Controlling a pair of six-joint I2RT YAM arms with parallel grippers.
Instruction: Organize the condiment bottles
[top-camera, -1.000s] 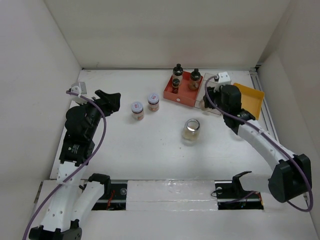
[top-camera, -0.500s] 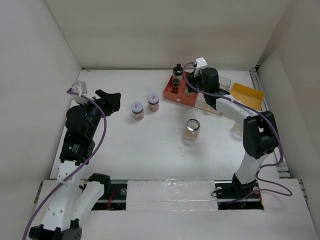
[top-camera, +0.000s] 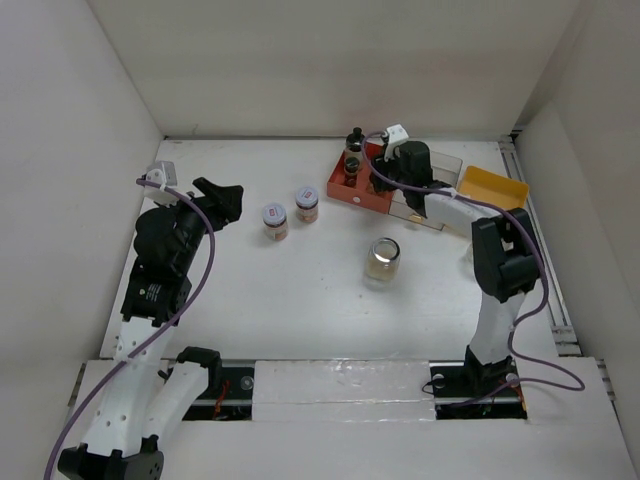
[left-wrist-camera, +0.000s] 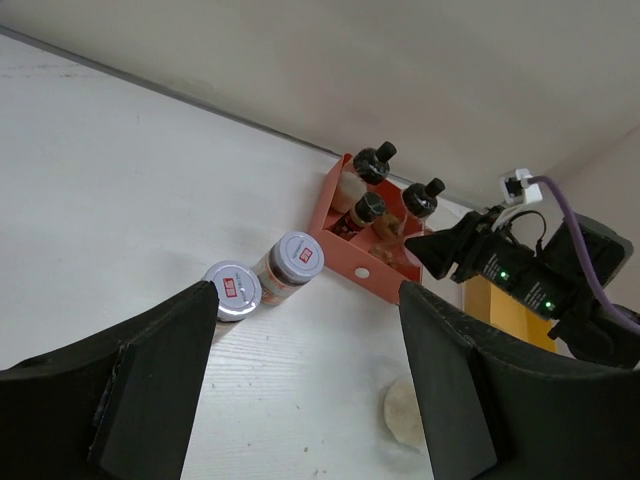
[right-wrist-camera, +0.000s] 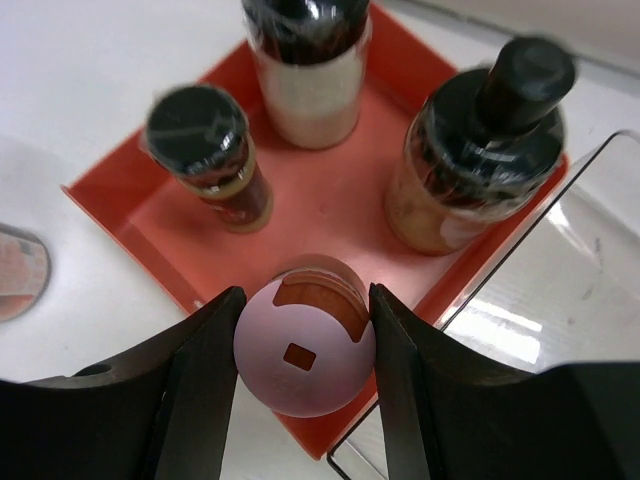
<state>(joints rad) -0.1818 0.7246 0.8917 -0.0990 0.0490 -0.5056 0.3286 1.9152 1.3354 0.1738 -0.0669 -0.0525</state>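
Top external view puts the left gripper at the far left of the table, its jaws spread and holding nothing. It is aimed toward the two lilac-lidded jars just to its right. Those jars stand near each other, so a finger coming in for one could nudge the other over.

Nearer and further right, the wider clear jar stands alone, well apart from both arms and at little risk.

At the far right, the red tray holds three black-capped bottles. The right gripper is clamped on a pink-capped bottle at the tray's near corner. Whether the bottle's base is already on the tray floor is hidden under the cap.

The main danger, as I judge it, is this placement. The bottle sits close to the tray's near wall, and if its base lands on the rim it would tip once let go. It could then fall against the small brown bottle on its left or out onto the table. The fingers also have little room: the left one may brush that small bottle as it parts, and the right one may catch the clear tray beside it. The yellow tray beyond lies out of the way.
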